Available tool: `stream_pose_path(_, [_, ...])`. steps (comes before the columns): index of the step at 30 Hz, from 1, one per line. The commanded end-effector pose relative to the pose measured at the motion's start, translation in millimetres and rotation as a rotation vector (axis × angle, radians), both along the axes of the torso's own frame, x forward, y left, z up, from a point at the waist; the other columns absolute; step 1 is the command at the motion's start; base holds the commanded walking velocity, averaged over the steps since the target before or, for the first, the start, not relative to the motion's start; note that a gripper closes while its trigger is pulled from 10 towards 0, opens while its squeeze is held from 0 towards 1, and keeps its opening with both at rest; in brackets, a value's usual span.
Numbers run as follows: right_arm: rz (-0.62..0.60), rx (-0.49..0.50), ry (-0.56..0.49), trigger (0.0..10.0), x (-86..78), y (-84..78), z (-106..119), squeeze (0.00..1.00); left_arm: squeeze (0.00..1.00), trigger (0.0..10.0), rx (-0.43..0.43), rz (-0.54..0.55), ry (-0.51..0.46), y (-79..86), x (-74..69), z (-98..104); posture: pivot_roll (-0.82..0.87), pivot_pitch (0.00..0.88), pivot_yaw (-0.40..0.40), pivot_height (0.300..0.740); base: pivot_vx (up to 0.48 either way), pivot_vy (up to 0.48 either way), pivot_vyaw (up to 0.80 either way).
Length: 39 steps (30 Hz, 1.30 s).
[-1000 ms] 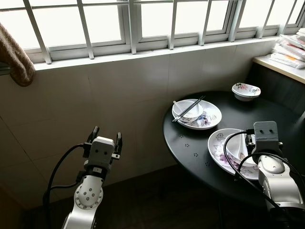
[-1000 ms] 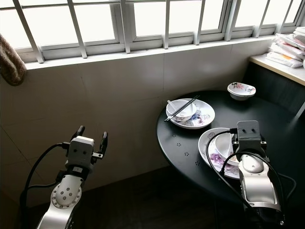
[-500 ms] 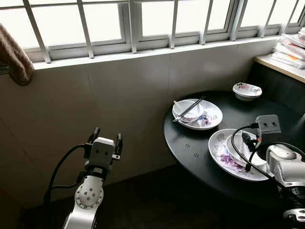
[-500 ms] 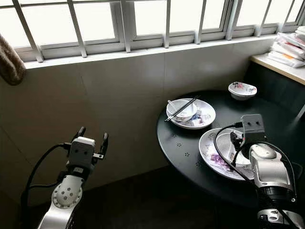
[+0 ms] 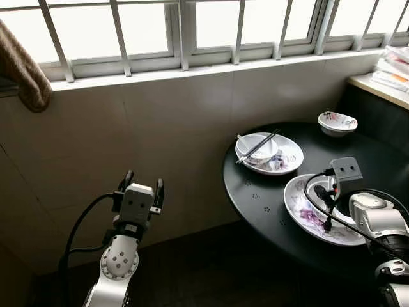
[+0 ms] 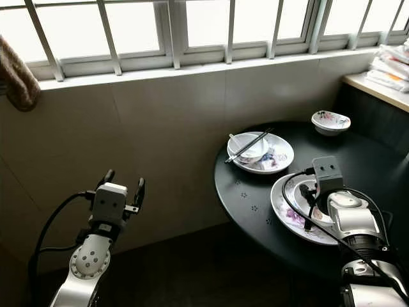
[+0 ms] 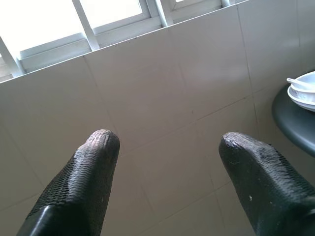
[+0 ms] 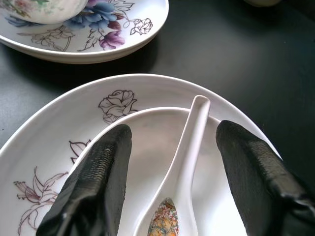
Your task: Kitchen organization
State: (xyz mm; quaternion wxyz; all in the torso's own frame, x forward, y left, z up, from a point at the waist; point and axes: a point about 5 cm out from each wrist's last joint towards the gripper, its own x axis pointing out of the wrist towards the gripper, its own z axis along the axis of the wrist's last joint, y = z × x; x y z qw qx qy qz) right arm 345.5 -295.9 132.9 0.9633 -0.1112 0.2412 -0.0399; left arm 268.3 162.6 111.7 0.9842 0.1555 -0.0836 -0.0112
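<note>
On the round, matt black bench (image 5: pixel 268 192), patterned with small dark flower-shaped dot clusters, white glazed crockery is laid out below a tiled wall. Nearest the robot, a wide, shallow white plate with purple flower prints (image 5: pixel 300 208) is seen, and a smaller white bowl (image 8: pixel 147 147) is nested in it. A white ceramic spoon with a coloured motif in its scoop (image 8: pixel 184 172) is laid in that bowl, its handle resting over the bowl's rim. The right claw (image 8: pixel 170 182) is held just above this bowl, its two textured black fingers spread wide on either side of the spoon, and nothing is gripped between them.

Further back, a second flowered plate (image 5: pixel 287 157) is set, carrying a white bowl (image 5: pixel 255 147) across which a pair of dark, thin chopsticks (image 5: pixel 259 145) is laid at a slant. A small, flower-printed white dish (image 5: pixel 337 123) stands apart near the bench's far edge.

The left claw (image 7: pixel 167 147) is raised well apart from the bench, facing the smooth beige wall tiles (image 5: pixel 160 128); its ribbed, rounded black fingers are parted widely and hold nothing.

Above the tiles, a white-framed window with upright white bars (image 5: pixel 179 32) is brightly lit. A rough brown cloth (image 5: pixel 25 70) hangs at the left. At the right, pale folded packets (image 5: pixel 393 67) are stacked on a light ledge. The floor below is dark.
</note>
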Motion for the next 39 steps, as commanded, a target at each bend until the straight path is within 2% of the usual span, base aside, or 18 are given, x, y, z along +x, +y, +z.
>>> stream_pose_path(1, [-0.012, 0.023, -0.008, 10.0, 1.4, -5.1, 3.8, 0.0, 0.0, 10.0, 0.014, 0.006, -0.004, 2.0, -0.1, 0.7, -0.06, 0.0, -0.003, 0.74, 0.0, 0.0, 0.0])
stream_pose_path(13, [-0.07, 0.079, 0.036, 10.0, -0.3, -13.1, -4.5, 0.0, 0.0, 10.0, 0.02, 0.006, -0.003, 2.6, -0.5, 0.5, -0.05, 0.0, -0.004, 0.74, 0.0, 0.0, 0.0])
stream_pose_path(23, [-0.055, 0.107, 0.094, 10.0, -4.9, -12.8, -18.3, 0.0, 0.0, 10.0, 0.022, 0.003, -0.002, 2.3, -0.3, 0.2, -0.05, 0.0, 0.001, 0.74, 0.0, 0.0, 0.0])
stream_pose_path(31, [-0.132, 0.134, 0.133, 10.0, -12.1, -20.8, -28.2, 0.0, 0.0, 10.0, 0.031, 0.011, -0.003, 5.5, 0.0, 1.0, -0.04, 0.0, 0.001, 0.74, 0.0, 0.0, 0.0])
stream_pose_path(35, [-0.134, 0.135, 0.144, 10.0, -13.0, -20.6, -30.3, 0.0, 0.0, 10.0, 0.032, 0.011, -0.003, 5.3, -0.1, 0.7, -0.04, 0.0, -0.002, 0.74, 0.0, 0.0, 0.0])
stream_pose_path(39, [-0.142, 0.181, 0.169, 10.0, -15.4, -17.6, -37.2, 0.0, 0.0, 10.0, 0.032, 0.013, -0.003, 4.9, -0.2, 0.0, -0.04, 0.0, -0.005, 0.74, 0.0, 0.0, 0.0])
